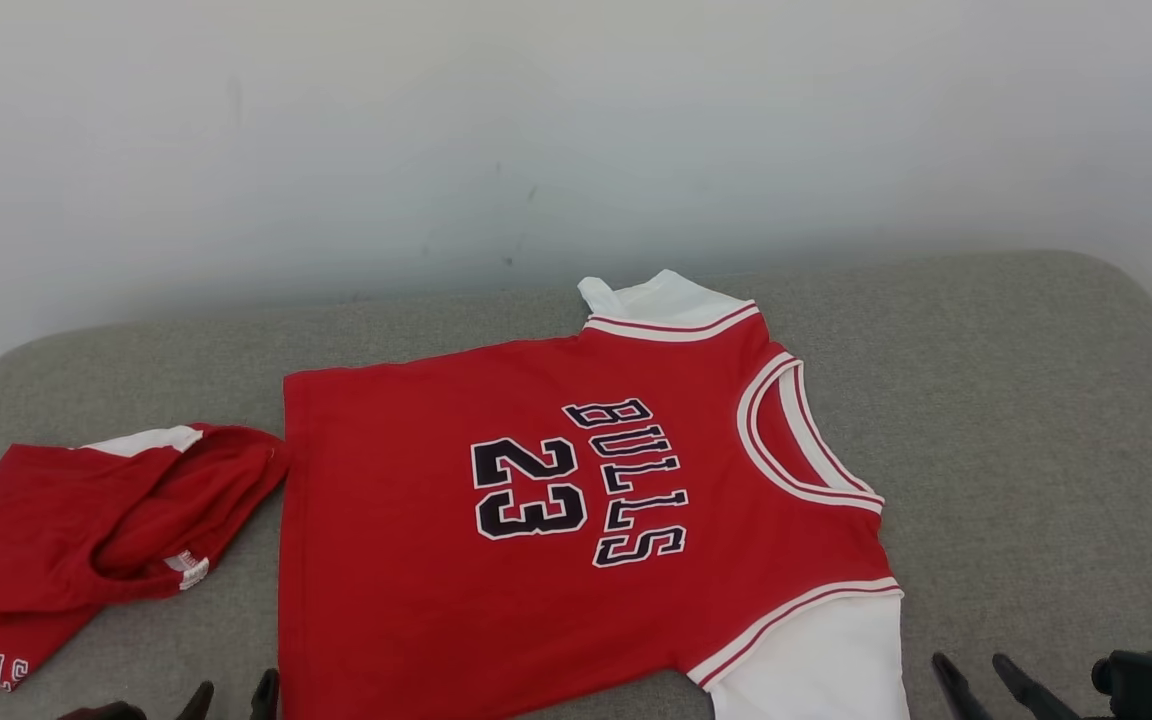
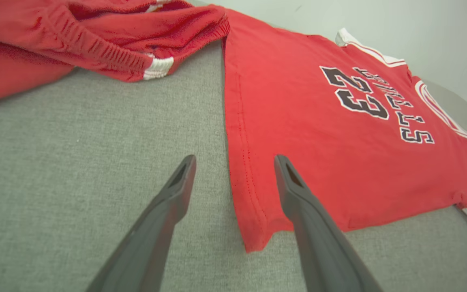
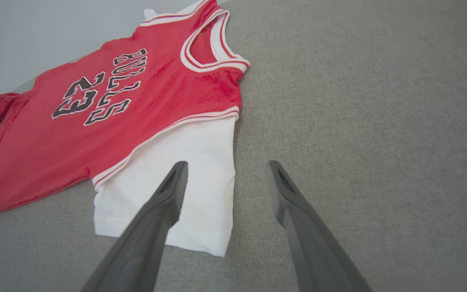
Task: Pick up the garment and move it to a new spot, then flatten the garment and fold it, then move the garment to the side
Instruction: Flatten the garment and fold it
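The garment (image 1: 556, 520) is a red "BULLS 23" jersey with white short sleeves. It lies spread flat, print up, in the middle of the grey padded surface (image 1: 1036, 420), neck toward the right. My left gripper (image 1: 234, 692) is open at the near edge, by the jersey's hem corner. In the left wrist view the left gripper (image 2: 234, 160) straddles the hem edge of the garment (image 2: 318, 134) with nothing held. My right gripper (image 1: 968, 665) is open beside the near white sleeve. In the right wrist view the right gripper (image 3: 227, 164) hangs over that sleeve's edge on the garment (image 3: 108, 121).
Crumpled red shorts (image 1: 86, 530) lie at the left, touching the jersey's hem, and appear as the shorts (image 2: 95, 36) in the left wrist view. A white wall (image 1: 536, 130) stands behind the surface. Bare grey surface stretches to the right of the jersey.
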You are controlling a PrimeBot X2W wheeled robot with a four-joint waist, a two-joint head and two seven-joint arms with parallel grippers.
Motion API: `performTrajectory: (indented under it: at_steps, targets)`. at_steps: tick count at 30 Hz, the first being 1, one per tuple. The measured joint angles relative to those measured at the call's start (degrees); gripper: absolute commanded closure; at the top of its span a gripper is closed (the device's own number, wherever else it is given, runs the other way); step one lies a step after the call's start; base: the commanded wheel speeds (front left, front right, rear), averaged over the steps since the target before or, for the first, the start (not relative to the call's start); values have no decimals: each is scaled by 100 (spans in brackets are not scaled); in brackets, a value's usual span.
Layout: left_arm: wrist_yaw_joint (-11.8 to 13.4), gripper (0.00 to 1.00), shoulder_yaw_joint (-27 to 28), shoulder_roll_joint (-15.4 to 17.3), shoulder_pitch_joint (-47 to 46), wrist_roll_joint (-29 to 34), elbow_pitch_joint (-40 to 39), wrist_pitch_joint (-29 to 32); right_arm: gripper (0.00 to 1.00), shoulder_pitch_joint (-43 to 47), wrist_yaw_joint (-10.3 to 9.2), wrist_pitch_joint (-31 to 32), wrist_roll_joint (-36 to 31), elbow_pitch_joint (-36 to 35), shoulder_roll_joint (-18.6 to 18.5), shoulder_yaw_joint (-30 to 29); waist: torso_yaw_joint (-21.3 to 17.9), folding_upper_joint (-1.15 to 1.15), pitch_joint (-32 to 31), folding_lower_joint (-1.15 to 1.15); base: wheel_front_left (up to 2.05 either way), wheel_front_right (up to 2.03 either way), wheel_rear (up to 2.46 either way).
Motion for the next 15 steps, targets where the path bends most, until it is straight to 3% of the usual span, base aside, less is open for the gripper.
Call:
performTrajectory:
  at_steps: [7, 15]
  targets:
    - [53, 0, 360, -38, -63, 241, -570, -100, 0, -456, 0, -534, -500, -355, -3, -99, 43, 0, 12, 0, 0, 0, 0]
    - [89, 0, 949, -222, -76, 671, -664, -110, 0, -1027, 0, -1062, -1027, -272, 344, -99, -34, 0, 60, 0, 0, 0, 0]
